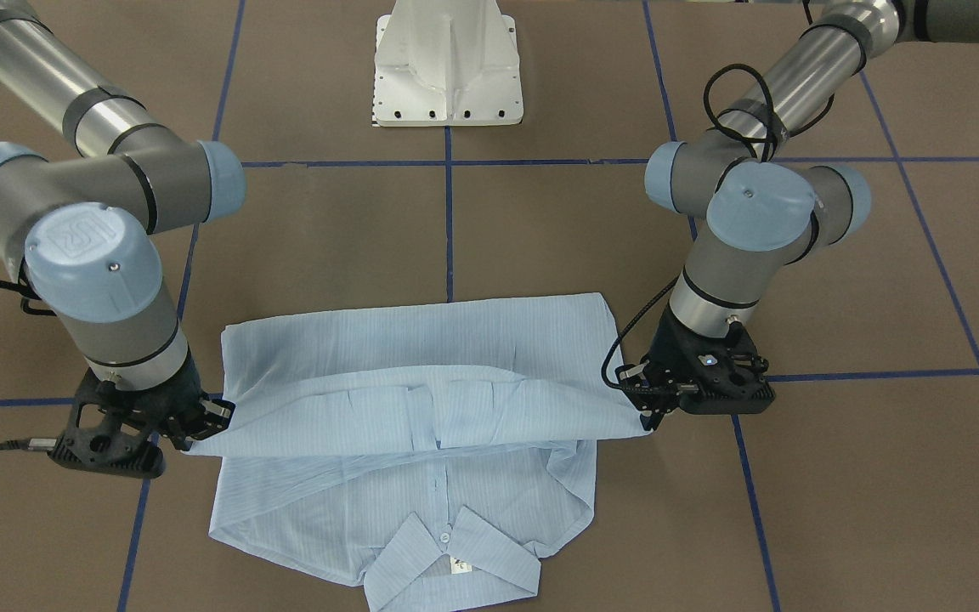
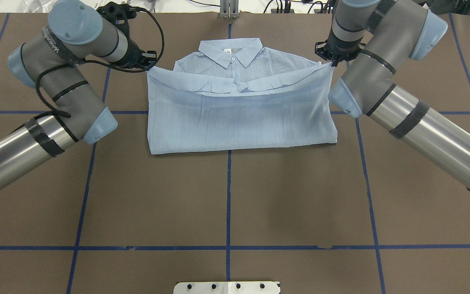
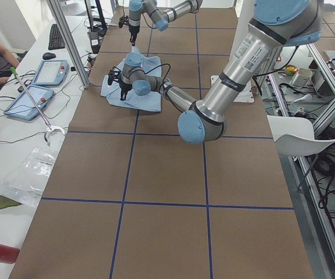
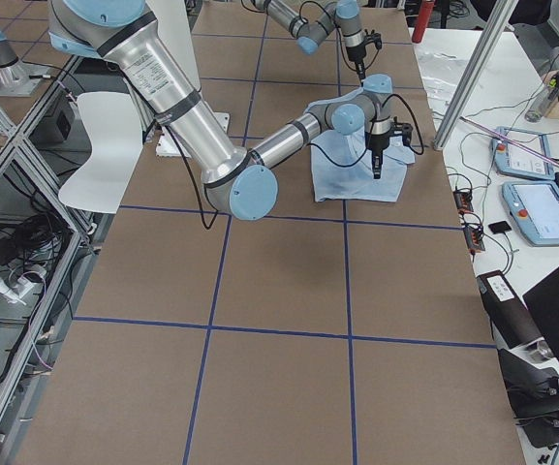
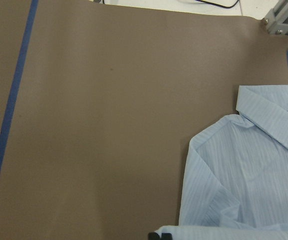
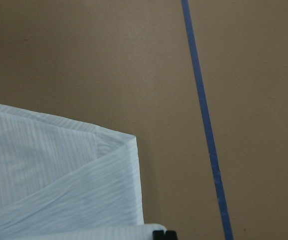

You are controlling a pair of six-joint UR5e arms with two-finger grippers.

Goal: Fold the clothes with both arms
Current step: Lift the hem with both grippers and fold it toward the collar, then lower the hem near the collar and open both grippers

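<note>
The pale blue shirt [image 2: 239, 122] lies on the brown surface [image 2: 300, 196], on the side far from the robot. It is button front up with the collar [image 2: 231, 51] pointing away from the base, and the sleeves appear to be tucked in, so the body forms a rough rectangle. The left arm [image 2: 67, 90] and the right arm [image 2: 382, 81] stand at opposite sides of it. Each arm's jaws are closed on one end of the hem edge, which hangs raised between them above the chest, sagging slightly in the middle. Holding both ends at once, well apart, keeps the thin cloth stretched, which should stop it bunching as the lower half is carried over the upper. The crease of the fold rests flat on the robot's side, so the step in hand looks like the bottom-to-top fold, almost fully travelled. The edge probably needs laying down just short of the collar, both ends level, before the jaws let go. Uneven lowering could skew the fold.
</note>
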